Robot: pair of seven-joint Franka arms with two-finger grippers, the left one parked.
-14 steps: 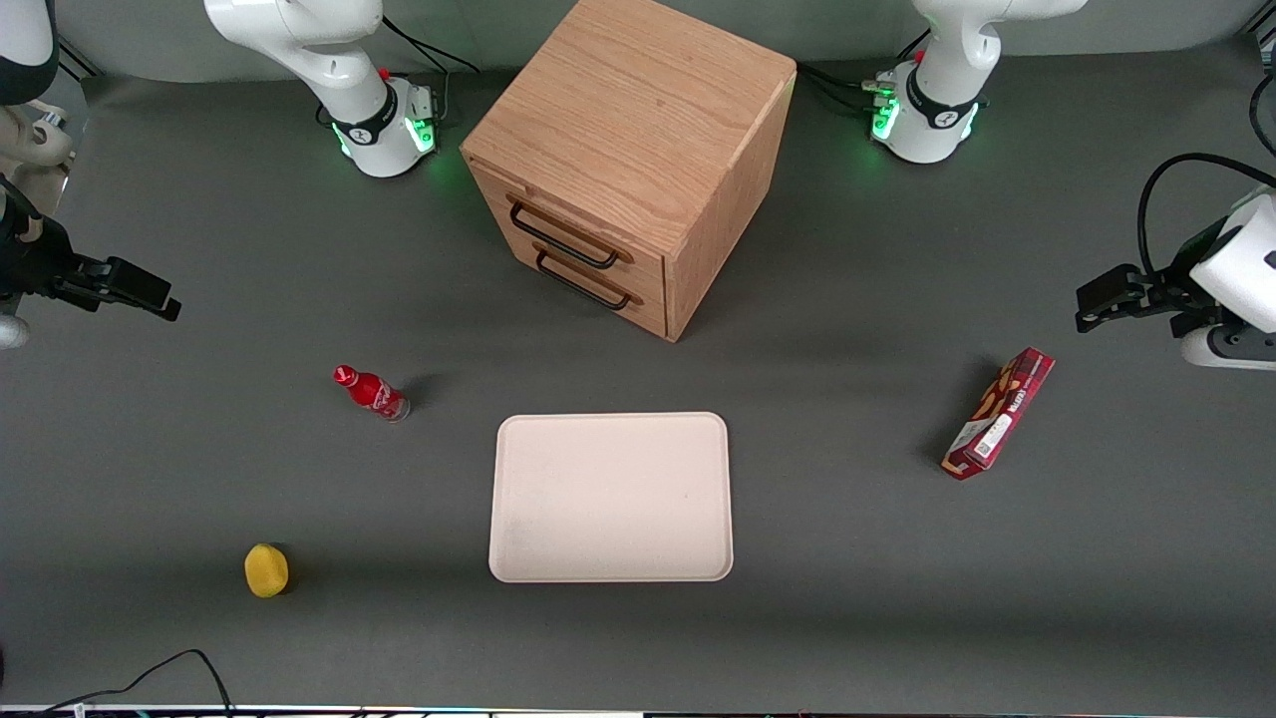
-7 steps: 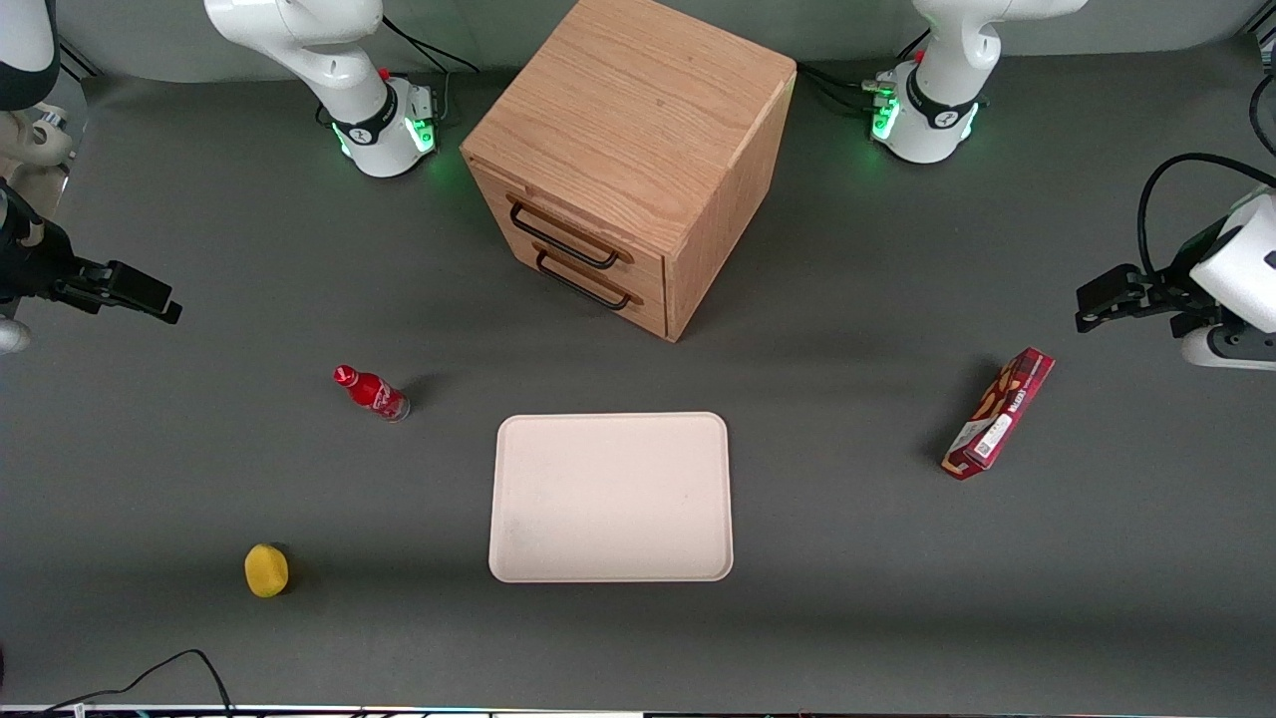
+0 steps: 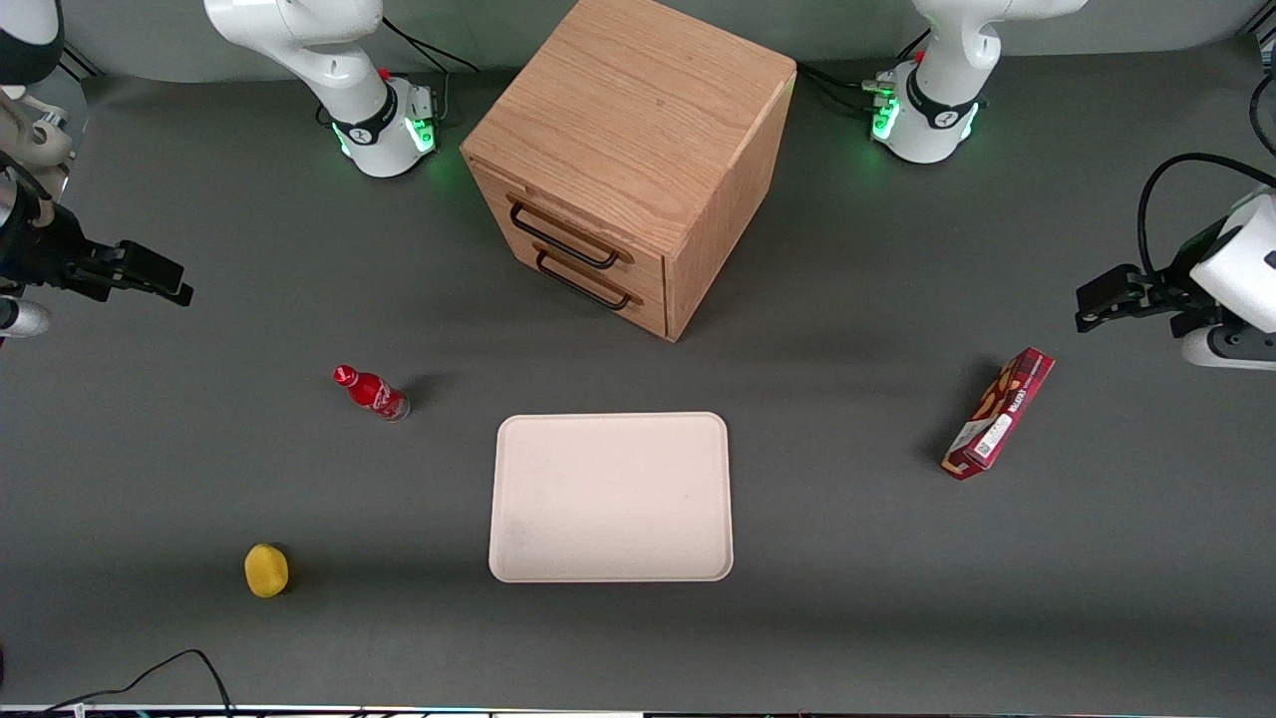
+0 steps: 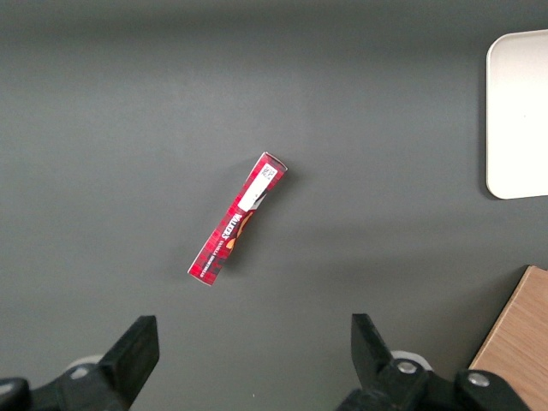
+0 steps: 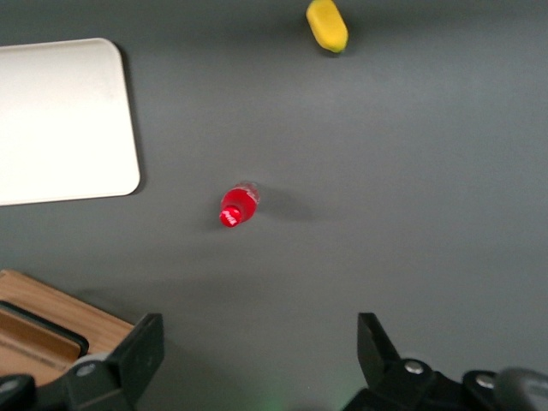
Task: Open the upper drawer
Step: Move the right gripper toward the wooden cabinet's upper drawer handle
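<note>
Front view: the oak cabinet (image 3: 638, 150) stands midway along the table, at the edge farthest from the camera, turned so its 2 drawer fronts face partly toward the working arm's end. The upper drawer (image 3: 573, 234) is fully shut, flush with the cabinet face, its black bar handle (image 3: 561, 239) just above the lower drawer's handle (image 3: 586, 284). The gripper (image 3: 150, 274) hangs high over the working arm's end of the table, well apart from the cabinet, holding nothing, its fingers pointing almost straight down at the table. A red bottle (image 3: 371, 392) stands between it and the beige tray (image 3: 611, 497); a yellow lemon-like object (image 3: 266, 570) lies nearer the camera, and a red snack box (image 3: 999, 413) lies toward the parked arm's end.

Left wrist view: only the snack box (image 4: 238, 229), a tray corner (image 4: 519, 120) and a corner of the cabinet (image 4: 518, 342) show.

Right wrist view: the 2 fingers (image 5: 137, 355) are spread wide with bare table between them. The bottle (image 5: 238, 205), the yellow object (image 5: 327, 24) and the tray (image 5: 64, 120) lie below, and a cabinet corner with a bit of black handle (image 5: 43, 325) shows at the frame's edge.

The step in hand looks like the approach; nothing is touched. Next, the gripper must travel to the cabinet front, drop to the upper handle's height, not the lower one's, bracket the thin bar, close, then pull straight out along the angled drawer axis.
</note>
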